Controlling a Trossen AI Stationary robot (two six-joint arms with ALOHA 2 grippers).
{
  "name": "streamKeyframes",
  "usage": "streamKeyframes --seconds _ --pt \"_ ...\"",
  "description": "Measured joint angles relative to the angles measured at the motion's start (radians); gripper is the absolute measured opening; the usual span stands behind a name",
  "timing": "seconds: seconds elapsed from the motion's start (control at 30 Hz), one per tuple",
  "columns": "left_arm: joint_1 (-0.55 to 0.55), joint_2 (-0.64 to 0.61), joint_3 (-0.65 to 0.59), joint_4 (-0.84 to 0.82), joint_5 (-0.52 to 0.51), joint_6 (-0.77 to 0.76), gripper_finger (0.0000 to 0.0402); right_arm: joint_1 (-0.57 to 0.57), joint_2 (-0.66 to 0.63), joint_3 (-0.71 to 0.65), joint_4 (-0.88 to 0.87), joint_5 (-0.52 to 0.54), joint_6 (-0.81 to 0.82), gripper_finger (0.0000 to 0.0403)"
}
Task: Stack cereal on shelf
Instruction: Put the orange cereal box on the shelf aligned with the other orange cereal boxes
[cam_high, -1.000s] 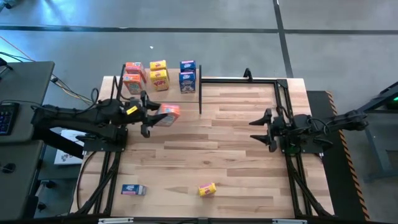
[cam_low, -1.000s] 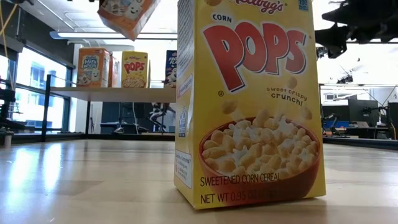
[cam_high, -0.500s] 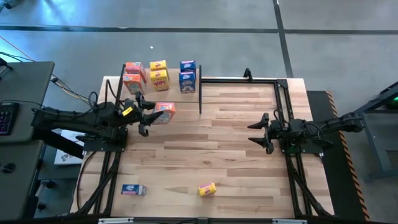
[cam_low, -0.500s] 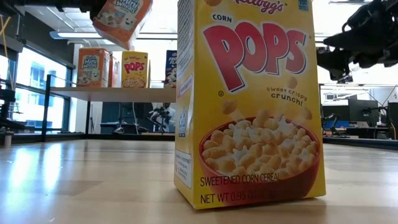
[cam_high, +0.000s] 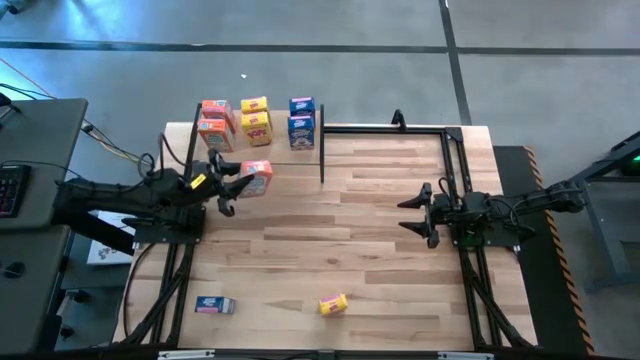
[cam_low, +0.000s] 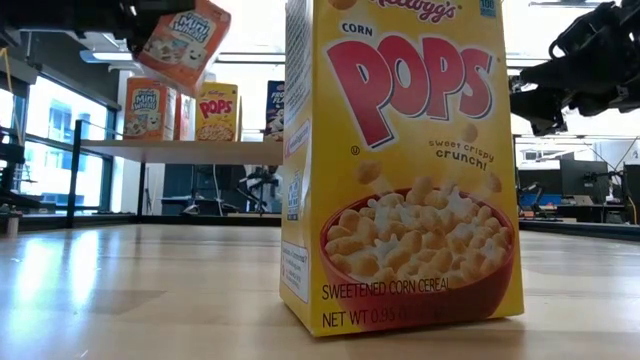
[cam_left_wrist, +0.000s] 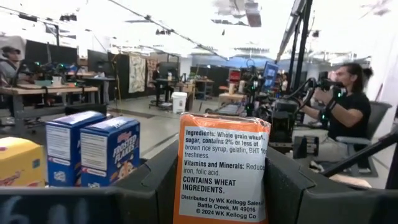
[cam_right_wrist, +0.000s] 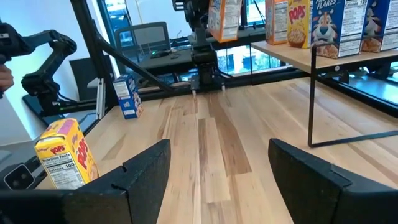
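The orange-red cereal box (cam_high: 256, 178) hangs in the air just short of the shelf (cam_high: 232, 140), pinched across its thickness by the left gripper (cam_high: 229, 184); it looks light, stiff and hollow, so I judge a gentle squeeze on the flat panels holds it, while hard pressure would dent the card; six boxes already stand on the shelf; a yellow box (cam_high: 333, 304) and a blue box (cam_high: 214, 305) wait on the tabletop (cam_high: 380, 230); the right gripper (cam_high: 412, 213) hovers wide and empty.
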Motion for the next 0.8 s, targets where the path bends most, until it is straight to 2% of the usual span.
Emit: streamKeyframes --seconds 0.3,0.8 --pt "0.000 -0.102 -0.055 -0.007 -0.015 0.008 0.0161 0.000 0.001 0.000 -0.040 0.000 0.003 0.0264" --pt "0.000 -0.131 -0.073 -0.008 -0.010 -0.001 0.0161 0.000 0.001 -0.001 -0.040 0.000 0.003 0.0264"
